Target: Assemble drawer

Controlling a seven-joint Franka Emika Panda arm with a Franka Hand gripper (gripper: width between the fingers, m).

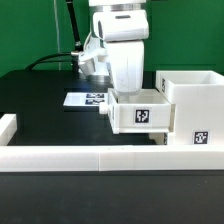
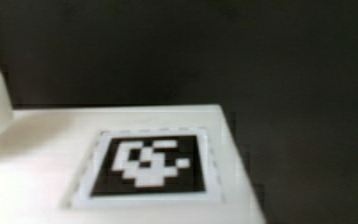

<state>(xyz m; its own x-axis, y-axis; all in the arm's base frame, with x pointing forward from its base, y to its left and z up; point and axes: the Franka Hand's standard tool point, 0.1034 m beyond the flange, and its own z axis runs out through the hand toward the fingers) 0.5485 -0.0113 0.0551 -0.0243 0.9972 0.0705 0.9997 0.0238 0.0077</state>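
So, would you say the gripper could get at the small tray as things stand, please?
Probably yes. In the exterior view the arm stands directly over the small tray, which juts from the box shell, and nothing lies between them. The fingers most likely grip it already; the wrist view shows only a white tagged surface.

the black desk [image 1: 40, 100] carries the white box shell [image 1: 195, 105] at the exterior view's right, with a tray [image 1: 140, 110] just beside it. the marker board [image 1: 88, 99] lies farther back. low white border blocks [image 1: 80, 158] line the near edge.
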